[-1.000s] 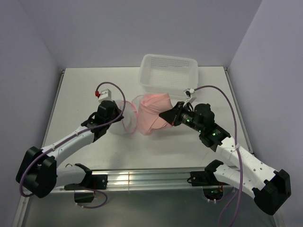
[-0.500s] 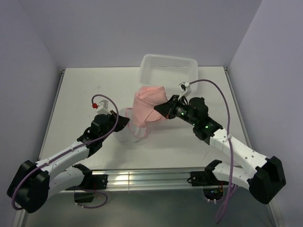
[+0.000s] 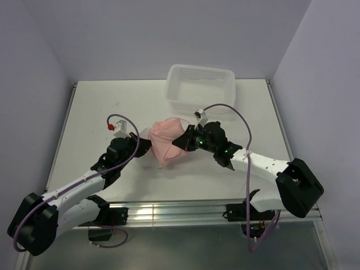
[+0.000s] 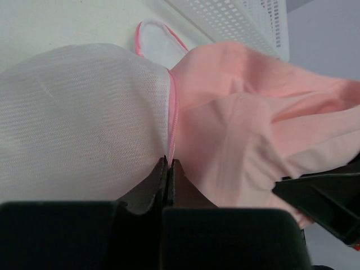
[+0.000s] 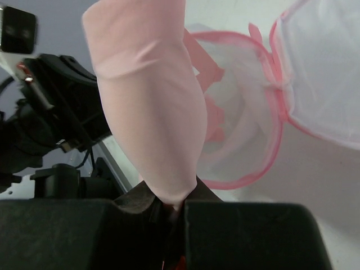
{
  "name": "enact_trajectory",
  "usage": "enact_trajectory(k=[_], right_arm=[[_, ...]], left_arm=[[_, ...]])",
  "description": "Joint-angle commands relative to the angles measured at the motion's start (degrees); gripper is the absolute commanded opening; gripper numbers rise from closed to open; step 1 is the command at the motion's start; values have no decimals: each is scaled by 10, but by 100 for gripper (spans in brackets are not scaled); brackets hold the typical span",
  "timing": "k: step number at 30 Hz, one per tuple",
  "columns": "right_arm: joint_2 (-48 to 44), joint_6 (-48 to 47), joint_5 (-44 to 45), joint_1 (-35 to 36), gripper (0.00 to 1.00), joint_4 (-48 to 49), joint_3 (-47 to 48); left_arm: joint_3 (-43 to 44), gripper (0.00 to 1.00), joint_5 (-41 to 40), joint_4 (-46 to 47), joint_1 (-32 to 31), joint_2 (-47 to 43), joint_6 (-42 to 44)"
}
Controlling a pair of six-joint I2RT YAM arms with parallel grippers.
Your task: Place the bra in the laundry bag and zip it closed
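The light-pink bra hangs bunched from my right gripper, which is shut on its fabric. The laundry bag is a white mesh pouch with a pink zipper rim, held up open by my left gripper. In the right wrist view its open lower half lies just behind the bra, and the other dome half is folded back. My left gripper is shut on the pink rim, with the bra pressed against the bag's mouth. In the top view the bra hides most of the bag.
A white perforated plastic basket stands at the back of the table, behind the bra; it also shows in the left wrist view. The two grippers are close together at mid-table. My left arm shows beyond the bra in the right wrist view.
My right gripper has carried the bra left and down onto the bag's mouth. My left gripper has stayed shut on the rim, shifting slightly nearer.
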Motion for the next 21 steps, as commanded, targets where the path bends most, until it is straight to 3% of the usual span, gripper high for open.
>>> enact_trajectory(k=[1,14,21], right_arm=[[19,17,11,11,0,65,-11],[45,-45,98,13,0,5,24],[100,-85,115,50,0,-39,95]], left_arm=[[-4,0,-15,7,3,-24,15],[15,0,-47,-86,3,-27,53],[20,0,1,-35,2,-28,57]])
